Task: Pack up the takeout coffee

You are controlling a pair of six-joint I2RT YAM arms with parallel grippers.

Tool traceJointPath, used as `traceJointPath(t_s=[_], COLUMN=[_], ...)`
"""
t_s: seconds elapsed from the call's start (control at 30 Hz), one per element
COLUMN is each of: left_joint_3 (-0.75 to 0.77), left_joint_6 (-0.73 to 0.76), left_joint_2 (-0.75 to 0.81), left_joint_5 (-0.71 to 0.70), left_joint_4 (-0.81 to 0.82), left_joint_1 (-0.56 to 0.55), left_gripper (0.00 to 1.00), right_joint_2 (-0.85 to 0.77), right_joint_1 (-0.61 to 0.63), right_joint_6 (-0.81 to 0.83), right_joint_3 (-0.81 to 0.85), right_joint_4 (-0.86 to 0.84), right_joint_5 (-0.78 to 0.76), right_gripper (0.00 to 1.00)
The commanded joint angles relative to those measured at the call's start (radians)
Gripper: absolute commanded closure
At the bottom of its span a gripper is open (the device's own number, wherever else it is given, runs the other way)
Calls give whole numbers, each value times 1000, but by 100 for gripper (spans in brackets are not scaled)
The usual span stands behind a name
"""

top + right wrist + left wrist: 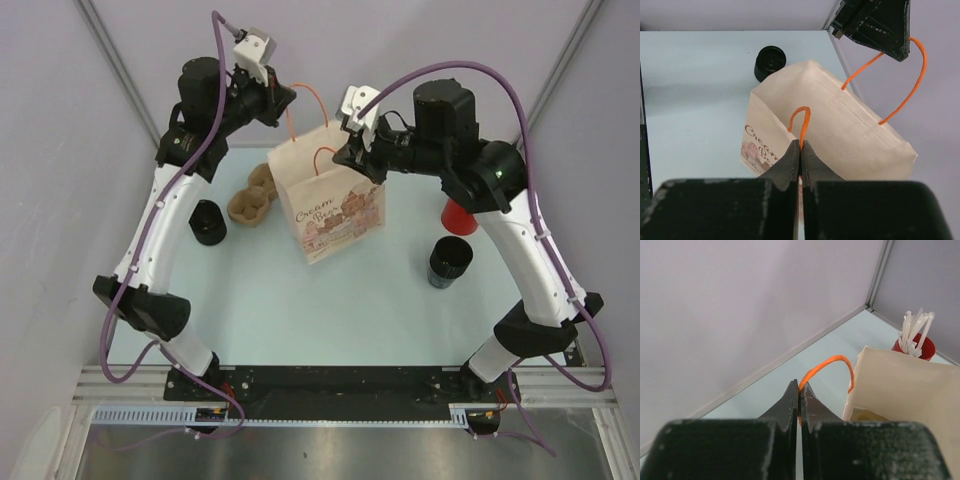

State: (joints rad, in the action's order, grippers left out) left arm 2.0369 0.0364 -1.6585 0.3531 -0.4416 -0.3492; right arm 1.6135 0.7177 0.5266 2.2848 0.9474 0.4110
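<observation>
One paper bag (pixel 330 205) stands upright near the middle of the table (pixel 300 310), with two orange cord handles. There are two black cups: the short lidded coffee cup (pixel 207 222) and a taller open cup (pixel 450 262). One red cup (pixel 929 347) holds white sticks (pixel 912 327) (bunched too tightly to count). One brown cardboard cup tray (pixel 255 195) lies just beside the bag's left side.

The table is pale blue-green and matte. Plain lilac-grey walls (pixel 400 30) close it in, with metal strips (pixel 115 65) running down the corners.

The left gripper (pixel 799 395) is pinched tight on the far handle (pixel 837 357). The right gripper (pixel 801 150) is pinched tight on the near handle (pixel 801 108). Both are raised by the bag's mouth. The coffee cup sits on the table to the left of the bag, near the tray and close beside the left arm (pixel 160 220). It is well apart from both grippers, and neither touches it.
</observation>
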Motion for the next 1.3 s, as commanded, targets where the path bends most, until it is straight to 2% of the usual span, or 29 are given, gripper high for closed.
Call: traceJointPath(t_s=[0.0, 0.13, 0.23, 0.47, 0.67, 0.73, 0.83, 1.0, 1.17, 1.27], left_joint_3=[-65, -283, -325, -135, 12, 17, -15, -193, -337, -372], left_joint_6=[5, 39, 51, 54, 53, 51, 60, 112, 155, 171], left_joint_2=[-12, 5, -20, -44, -73, -67, -44, 31, 114, 161], left_joint_5=[26, 11, 9, 6, 38, 55, 89, 133, 176, 222], left_joint_4=[16, 83, 73, 27, -26, -25, -20, 20, 34, 12], left_joint_1=[-11, -28, -37, -37, -40, -40, -48, -59, -63, -63], left_gripper=[100, 100, 99, 98, 98, 98, 98, 98, 99, 99], right_joint_2=[-29, -112, -144, -141, -162, -179, -210, -247, -282, -309], right_joint_1=[-6, -11, -14, -52, -47, -41, -17, 26, 49, 57], right_joint_6=[-17, -5, 10, -8, 18, 47, 84, 174, 233, 279], right_joint_3=[-147, -480, -577, -455, -459, -478, -556, -732, -843, -890], right_joint_4=[-59, -163, -213, -174, -119, -95, -64, 0, 99, 158], right_joint_5=[2, 6, -37, 8, 80, 103, 120, 127, 181, 232], right_gripper=[100, 100, 100, 100, 100, 100, 100, 100, 100, 100])
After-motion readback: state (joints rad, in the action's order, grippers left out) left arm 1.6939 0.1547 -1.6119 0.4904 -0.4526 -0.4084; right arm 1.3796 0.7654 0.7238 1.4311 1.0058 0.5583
